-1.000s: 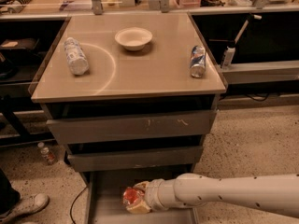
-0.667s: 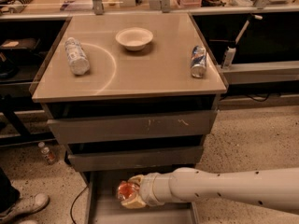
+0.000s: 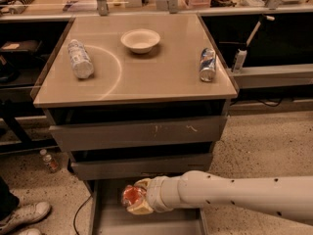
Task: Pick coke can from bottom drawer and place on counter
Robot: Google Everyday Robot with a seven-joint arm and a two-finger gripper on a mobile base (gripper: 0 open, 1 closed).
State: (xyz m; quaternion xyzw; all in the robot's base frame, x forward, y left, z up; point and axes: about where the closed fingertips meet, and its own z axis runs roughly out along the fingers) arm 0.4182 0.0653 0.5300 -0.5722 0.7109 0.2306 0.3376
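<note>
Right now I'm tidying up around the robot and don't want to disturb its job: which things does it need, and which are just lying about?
In the job: coke can, clasped in the gripper over the open bottom drawer; counter.
Lying about: plastic bottle, bowl and blue-and-silver can on the counter; small bottle on the floor.

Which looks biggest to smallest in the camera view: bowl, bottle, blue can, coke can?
1. Bowl and bottle, about alike.
2. Blue can.
3. Coke can, though the gripper holding it over the bottom drawer hides part, so last place is unsure.
</note>
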